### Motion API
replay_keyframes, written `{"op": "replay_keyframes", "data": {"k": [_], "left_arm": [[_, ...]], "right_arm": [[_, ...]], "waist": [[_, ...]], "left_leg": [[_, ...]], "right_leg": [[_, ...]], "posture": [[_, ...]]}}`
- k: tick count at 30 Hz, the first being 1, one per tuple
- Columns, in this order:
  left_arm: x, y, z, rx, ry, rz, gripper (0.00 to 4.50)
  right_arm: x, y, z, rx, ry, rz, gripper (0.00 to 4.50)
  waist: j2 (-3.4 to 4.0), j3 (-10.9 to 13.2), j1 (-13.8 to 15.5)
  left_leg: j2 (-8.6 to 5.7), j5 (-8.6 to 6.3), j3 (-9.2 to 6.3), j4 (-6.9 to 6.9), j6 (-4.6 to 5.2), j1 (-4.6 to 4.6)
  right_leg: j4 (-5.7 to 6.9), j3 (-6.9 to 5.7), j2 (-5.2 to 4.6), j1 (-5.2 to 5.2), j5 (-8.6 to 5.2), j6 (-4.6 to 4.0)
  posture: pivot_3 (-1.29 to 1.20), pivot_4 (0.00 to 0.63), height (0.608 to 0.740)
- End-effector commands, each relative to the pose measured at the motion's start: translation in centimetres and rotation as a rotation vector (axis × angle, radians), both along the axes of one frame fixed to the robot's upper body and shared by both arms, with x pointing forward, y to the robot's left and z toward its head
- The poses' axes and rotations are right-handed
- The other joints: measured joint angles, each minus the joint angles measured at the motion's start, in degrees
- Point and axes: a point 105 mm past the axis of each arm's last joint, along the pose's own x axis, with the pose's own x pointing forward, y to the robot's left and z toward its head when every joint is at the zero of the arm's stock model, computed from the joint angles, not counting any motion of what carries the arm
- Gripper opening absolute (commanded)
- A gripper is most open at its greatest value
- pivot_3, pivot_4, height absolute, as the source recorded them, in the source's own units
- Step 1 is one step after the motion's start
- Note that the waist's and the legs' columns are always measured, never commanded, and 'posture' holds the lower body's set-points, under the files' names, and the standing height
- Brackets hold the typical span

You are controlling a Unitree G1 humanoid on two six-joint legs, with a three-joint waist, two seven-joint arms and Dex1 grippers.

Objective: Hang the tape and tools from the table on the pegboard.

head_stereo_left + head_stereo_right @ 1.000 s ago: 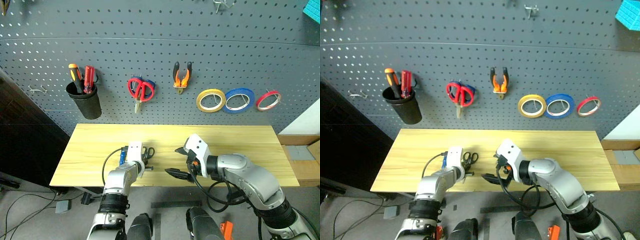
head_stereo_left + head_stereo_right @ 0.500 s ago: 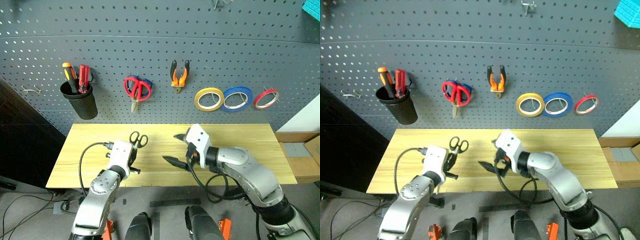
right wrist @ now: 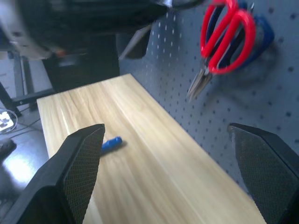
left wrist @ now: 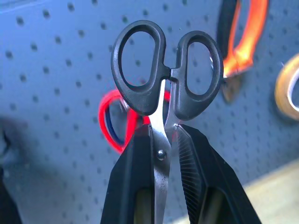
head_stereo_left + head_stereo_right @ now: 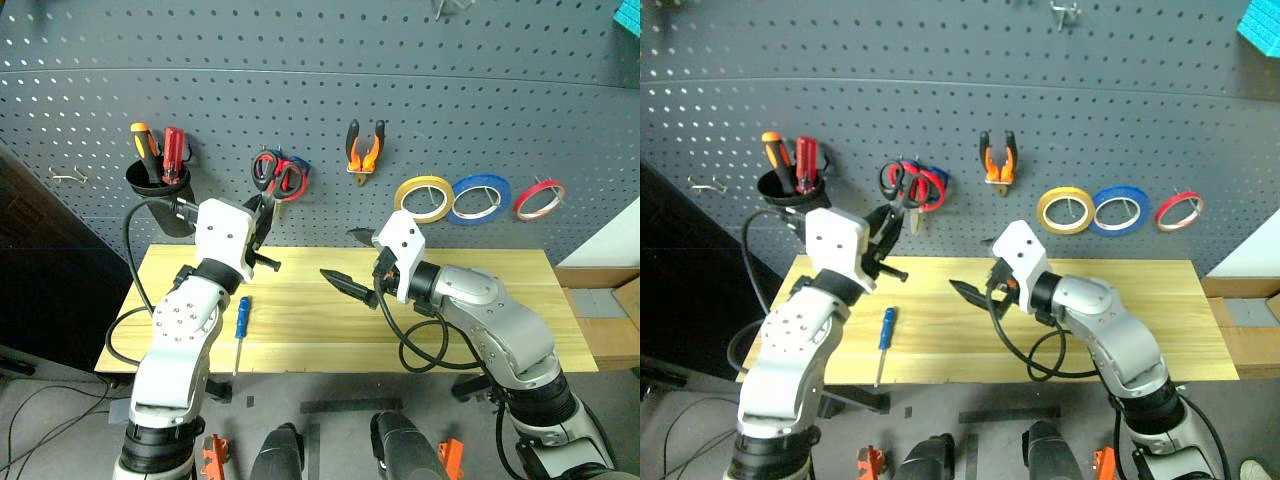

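Observation:
My left gripper (image 4: 161,133) is shut on the blades of the black-handled scissors (image 4: 166,70), holding them handles-up close in front of the pegboard (image 5: 450,100), right by the red scissors (image 5: 288,178). A small blue-handled screwdriver (image 5: 241,320) lies on the table (image 5: 310,330) below that arm. The orange-and-black pliers (image 5: 364,150) and the yellow tape (image 5: 420,197) hang on the pegboard. Over the table's middle my right gripper (image 5: 350,260) is open and holds nothing, pointing left.
A blue tape roll (image 5: 479,198) and a smaller red one (image 5: 537,198) hang right of the yellow tape. A black cup (image 5: 160,195) with an orange and a red screwdriver hangs at the left. A bare hook (image 5: 65,177) sits further left.
My left arm has lifted the black scissors from the table up to the pegboard beside the red scissors. The right gripper has risen a little, still open.

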Motion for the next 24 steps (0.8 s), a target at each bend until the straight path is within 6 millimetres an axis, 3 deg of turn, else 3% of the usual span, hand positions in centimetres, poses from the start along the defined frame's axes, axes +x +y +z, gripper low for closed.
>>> {"op": "replay_keyframes", "data": {"k": [1, 16, 24], "left_arm": [[0.6, 0.3, 0.3, 0.017, 0.001, -0.001, 0.45], [2.2, 1.5, -1.1, -0.002, 0.072, 0.042, 0.45], [3.4, 1.2, -1.5, -0.027, 0.112, 0.056, 0.45]], "right_arm": [[-0.1, 0.0, 1.2, 0.021, -0.052, 0.003, 4.5], [-0.1, 0.9, 2.1, 0.032, -0.08, 0.036, 4.5], [0.1, 1.3, 2.7, 0.049, -0.091, 0.039, 4.5]], "waist": [[0.0, 0.0, -0.1], [0.01, 0.0, 0.0], [0.01, 0.0, 0.0]], "left_leg": [[0.0, 0.0, 0.0, 0.0, 0.0, 0.0], [0.01, 0.0, -0.02, 0.0, 0.0, -0.01], [0.0, 0.0, -0.03, 0.05, 0.0, -0.01]], "right_leg": [[0.0, 0.0, 0.0, 0.0, 0.0, 0.0], [0.04, -0.01, 0.0, -0.01, 0.01, -0.01], [0.07, -0.02, 0.0, 0.0, 0.02, 0.01]], "posture": [[-0.11, 0.201, 0.74], [-0.11, 0.202, 0.74], [-0.11, 0.204, 0.74]]}}
